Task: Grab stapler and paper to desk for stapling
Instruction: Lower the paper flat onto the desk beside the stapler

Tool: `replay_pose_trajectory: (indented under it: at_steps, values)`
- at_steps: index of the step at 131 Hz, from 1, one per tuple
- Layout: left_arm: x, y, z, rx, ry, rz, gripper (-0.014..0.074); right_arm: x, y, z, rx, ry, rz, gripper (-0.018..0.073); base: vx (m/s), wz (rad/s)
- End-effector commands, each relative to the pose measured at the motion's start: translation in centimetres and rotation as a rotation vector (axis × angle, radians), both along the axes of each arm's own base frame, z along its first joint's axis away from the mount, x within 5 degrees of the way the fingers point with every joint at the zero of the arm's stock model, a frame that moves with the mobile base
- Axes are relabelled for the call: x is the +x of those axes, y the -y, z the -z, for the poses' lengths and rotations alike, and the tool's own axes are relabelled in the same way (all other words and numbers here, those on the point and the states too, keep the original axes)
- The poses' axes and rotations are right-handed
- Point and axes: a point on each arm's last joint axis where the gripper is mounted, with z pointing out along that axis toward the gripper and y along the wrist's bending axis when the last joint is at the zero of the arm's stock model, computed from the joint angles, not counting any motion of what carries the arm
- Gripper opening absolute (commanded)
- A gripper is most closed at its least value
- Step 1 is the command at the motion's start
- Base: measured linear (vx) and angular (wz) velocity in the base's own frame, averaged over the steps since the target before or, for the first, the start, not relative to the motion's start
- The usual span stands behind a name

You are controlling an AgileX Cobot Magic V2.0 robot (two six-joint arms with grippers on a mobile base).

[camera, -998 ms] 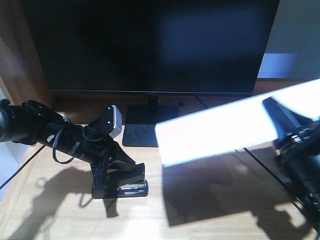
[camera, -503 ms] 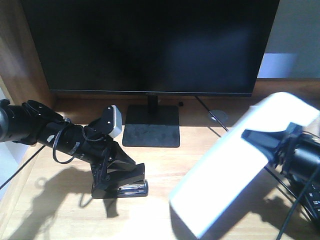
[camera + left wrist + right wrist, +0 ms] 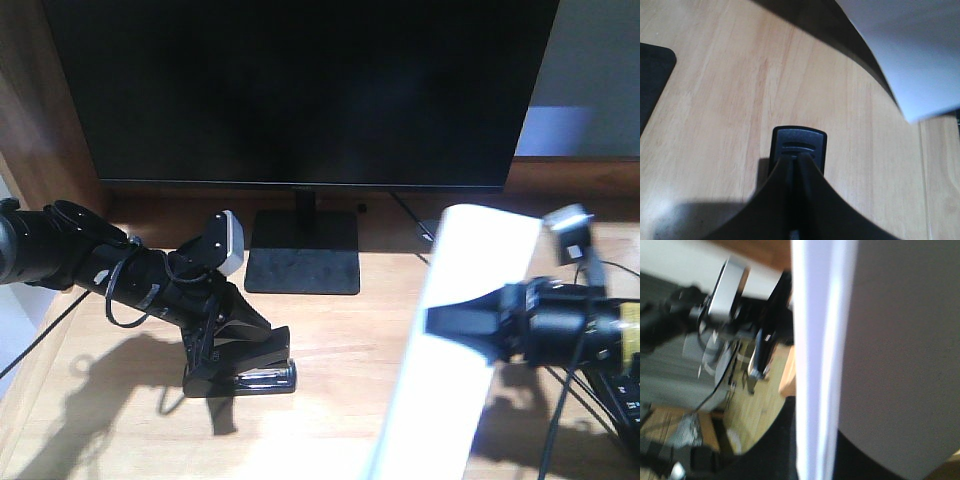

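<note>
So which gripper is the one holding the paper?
The right gripper, shut on the white paper held over the desk; the left gripper is shut on the black stapler instead.

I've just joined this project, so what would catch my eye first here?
The big white paper stands out, held tilted above the desk's right side by the right claw. On the left, the left claw grips the small black stapler, and a dark monitor fills the back.

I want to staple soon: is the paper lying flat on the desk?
No, the right gripper holds the paper up in the air above the desk.
</note>
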Motion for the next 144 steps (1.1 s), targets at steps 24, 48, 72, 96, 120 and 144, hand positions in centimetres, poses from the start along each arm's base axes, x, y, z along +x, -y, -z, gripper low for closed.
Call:
replay_pose_trajectory:
  at_steps: [24, 48, 72, 96, 120, 144]
  values:
    - [0.1, 0.5, -2.5, -0.071, 0.039, -0.003, -0.0006, -1.0, -2.7, -1.9, 0.103, 0.104, -0.174, -0.0003, 0.0, 0.0]
    - [0.1, 0.5, -2.5, -0.071, 0.039, -0.003, -0.0006, -0.4, -2.0, -0.2, -0.111, 0.109, -0.125, -0.0003, 0.0, 0.0]
    - [0.1, 0.5, -2.5, -0.071, 0.039, -0.003, -0.0006, -0.1, -1.2, 1.1, -0.279, 0.12, -0.091, -0.0003, 0.0, 0.0]
    - [0.1, 0.5, -2.5, -0.071, 0.039, -0.003, -0.0006, 0.6, -0.6, 1.7, -0.379, 0.171, -0.032, -0.0003, 0.0, 0.0]
    - [0.1, 0.5, -2.5, -0.071, 0.039, -0.003, -0.0006, 1.0, -0.6, 3.0, -0.4, 0.178, -0.079, -0.0003, 0.0, 0.0]
    - [0.1, 0.5, -2.5, -0.071, 0.039, -0.003, -0.0006, 1.2, -0.9, 4.1, -0.394, 0.207, -0.154, -0.0003, 0.0, 0.0]
